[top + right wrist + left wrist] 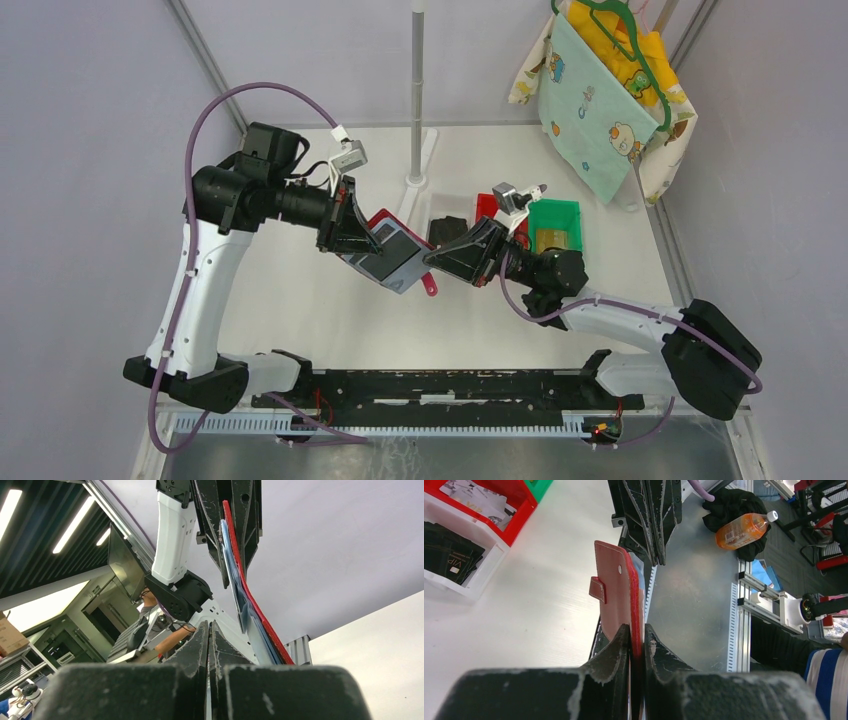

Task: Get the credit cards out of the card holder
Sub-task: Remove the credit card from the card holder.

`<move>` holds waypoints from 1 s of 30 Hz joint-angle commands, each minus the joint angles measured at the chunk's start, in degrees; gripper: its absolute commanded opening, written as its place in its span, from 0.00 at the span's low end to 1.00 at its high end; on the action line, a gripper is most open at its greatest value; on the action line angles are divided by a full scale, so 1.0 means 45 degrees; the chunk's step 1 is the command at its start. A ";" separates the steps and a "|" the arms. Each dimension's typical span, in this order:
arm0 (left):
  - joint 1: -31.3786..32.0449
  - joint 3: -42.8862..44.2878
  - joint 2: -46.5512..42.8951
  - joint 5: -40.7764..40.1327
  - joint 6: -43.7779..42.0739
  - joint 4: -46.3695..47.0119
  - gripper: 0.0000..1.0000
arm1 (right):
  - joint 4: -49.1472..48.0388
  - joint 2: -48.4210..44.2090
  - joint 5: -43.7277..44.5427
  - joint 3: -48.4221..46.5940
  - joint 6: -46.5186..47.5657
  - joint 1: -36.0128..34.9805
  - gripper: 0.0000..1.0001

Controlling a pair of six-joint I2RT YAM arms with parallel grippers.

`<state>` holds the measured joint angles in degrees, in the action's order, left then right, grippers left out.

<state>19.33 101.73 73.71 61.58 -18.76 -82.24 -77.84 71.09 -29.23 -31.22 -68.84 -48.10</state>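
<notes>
White bin [489,570], far left in the left wrist view: stack of black cards [449,555], one marked "VIP". Red bin [521,522] next to it: pale printed cards [479,500], text too small to read. Green bin [555,207], far right: sth tan-brown inside.

Card holder [614,595] is mid-table, up off the surface btwn the arms, opened, snap tab showing. Left gripper [636,632] is clamped on its lower edge. Credit cards [235,580] sit in it, dark grey in pale blue sleeves. Right gripper [208,627] is tip-to-tip w/ the holder, fingers pressed together; can't tell if a card is pinched.

Around: pole stand [418,100] far centre, bear-print cloth [600,110] hanging far right, orange bottle [744,527] on black cloth [736,505] off the table.
</notes>
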 commanded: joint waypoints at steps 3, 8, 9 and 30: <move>-0.0066 0.0404 -0.0370 0.0307 0.0724 0.0924 0.08 | -0.0084 -0.0135 -0.0162 -0.0162 0.0391 -0.0103 0.08; -0.0089 0.0449 -0.0340 0.0423 0.0938 0.1184 0.08 | 0.0196 0.0070 0.0103 -0.0187 0.0588 -0.0346 0.39; -0.0079 0.0424 -0.0359 0.0461 0.0968 0.1234 0.08 | 0.0198 0.0182 0.0174 -0.0209 0.0580 -0.0369 0.44; -0.0079 0.0393 -0.0469 0.0958 0.1103 0.1009 0.08 | -0.2390 0.2054 -0.0091 -0.1879 -0.0833 -0.0391 0.32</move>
<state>18.92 101.73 72.31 62.54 -16.08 -78.70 -79.42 80.36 -28.58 -36.40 -69.54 -49.52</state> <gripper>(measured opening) 0.171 0.363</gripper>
